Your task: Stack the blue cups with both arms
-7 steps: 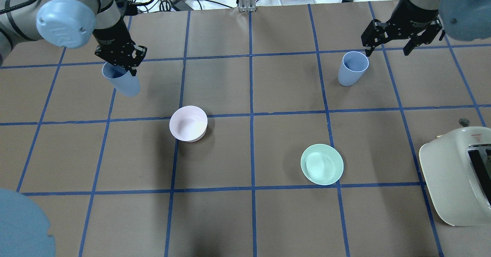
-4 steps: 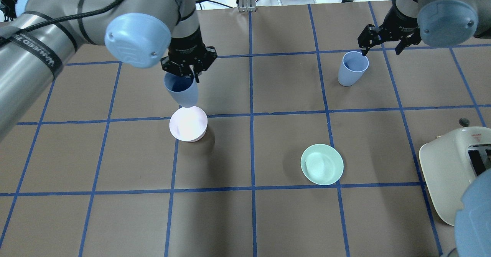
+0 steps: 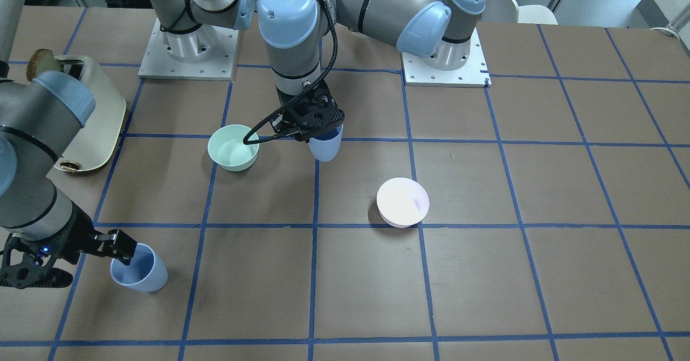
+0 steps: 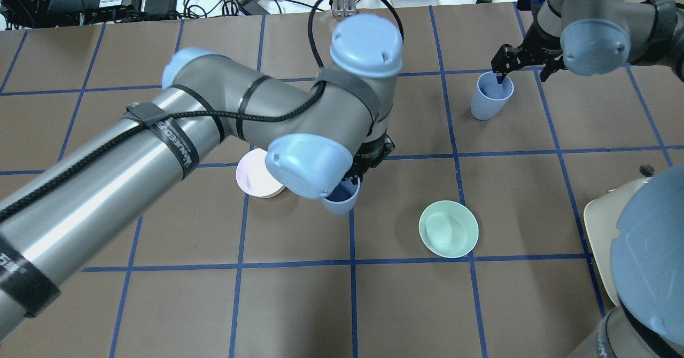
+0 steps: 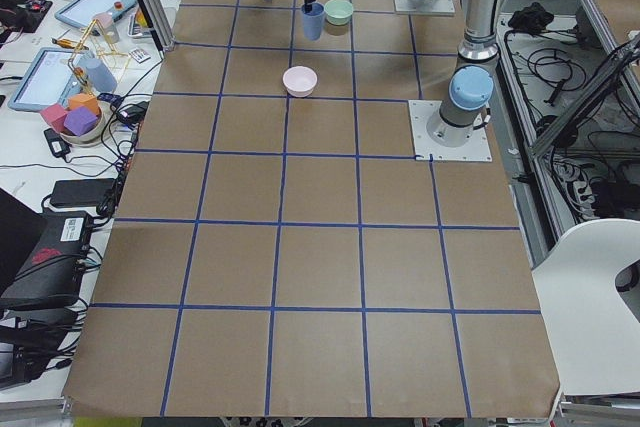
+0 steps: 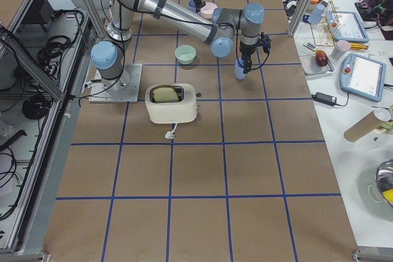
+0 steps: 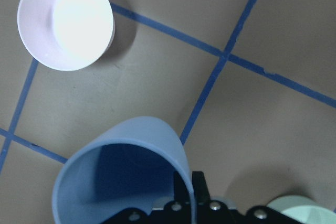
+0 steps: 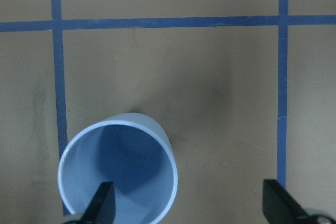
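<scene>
My left gripper (image 3: 314,123) is shut on the rim of one blue cup (image 3: 325,145) and holds it upright well above the table, between the pink bowl and the green bowl. In the overhead view the left arm hides most of this cup (image 4: 341,199). It fills the bottom of the left wrist view (image 7: 121,177). The second blue cup (image 4: 490,97) stands upright at the far right. My right gripper (image 4: 525,69) is open at it, with one finger over the cup's mouth and the other outside. The right wrist view shows that cup (image 8: 118,174) empty.
The pale pink bowl (image 4: 255,175) stands just left of the held cup and the mint-green bowl (image 4: 449,228) to its right. A cream toaster (image 4: 601,224) sits at the right edge. Cables and clutter lie beyond the far edge.
My left arm has carried its cup right and nearer, from far left past the pink bowl to between the bowls. My right gripper has moved left and down to just above the second cup's rim.
</scene>
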Robot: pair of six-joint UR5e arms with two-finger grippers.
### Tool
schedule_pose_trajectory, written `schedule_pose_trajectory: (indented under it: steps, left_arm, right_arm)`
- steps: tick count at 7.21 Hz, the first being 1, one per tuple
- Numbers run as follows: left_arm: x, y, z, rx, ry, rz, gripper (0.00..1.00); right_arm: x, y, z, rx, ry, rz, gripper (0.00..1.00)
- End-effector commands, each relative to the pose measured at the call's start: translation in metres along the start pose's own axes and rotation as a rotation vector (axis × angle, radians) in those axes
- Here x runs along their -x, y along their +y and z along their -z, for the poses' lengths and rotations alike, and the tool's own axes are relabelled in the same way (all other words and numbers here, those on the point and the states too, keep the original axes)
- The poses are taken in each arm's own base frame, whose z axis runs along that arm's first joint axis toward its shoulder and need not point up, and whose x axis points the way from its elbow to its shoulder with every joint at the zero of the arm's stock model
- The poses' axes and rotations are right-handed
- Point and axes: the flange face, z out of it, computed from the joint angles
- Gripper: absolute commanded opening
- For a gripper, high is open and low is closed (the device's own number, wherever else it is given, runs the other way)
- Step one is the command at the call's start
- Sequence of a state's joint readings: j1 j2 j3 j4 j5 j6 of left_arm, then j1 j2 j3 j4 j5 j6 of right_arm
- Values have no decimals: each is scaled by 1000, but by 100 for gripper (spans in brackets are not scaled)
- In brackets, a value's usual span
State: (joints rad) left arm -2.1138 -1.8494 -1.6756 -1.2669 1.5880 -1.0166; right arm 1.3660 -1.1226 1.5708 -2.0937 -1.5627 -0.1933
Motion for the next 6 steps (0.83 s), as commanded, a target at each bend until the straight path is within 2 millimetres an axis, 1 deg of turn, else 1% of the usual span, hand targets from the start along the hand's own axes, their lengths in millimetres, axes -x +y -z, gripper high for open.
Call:
schedule_pose_trajectory:
  steps: [1,2,3,4,5,6]
  left_arm:
    - [10,46,-32,63,13,81,0]
    - [10,48,-40,70,-4,81,0]
    - [13,49,-50,72,-29,80,0]
    - [17,51,-58,72,-44,76,0]
    - [15,50,-64,76,-52,76,0]
    - [13,49,-63,64,-31,76,0]
  right_arm:
    - [-1,-3,-26,25,-6,-7,100]
    - [-1,-1,-30,35,-8,-7,100]
    - [-1,0,-36,50,-11,-6,94]
    - [-1,-1,-36,52,-11,-6,71]
    - [-1,0,-37,54,-7,5,34]
    - [-2,1,-39,66,-3,5,1]
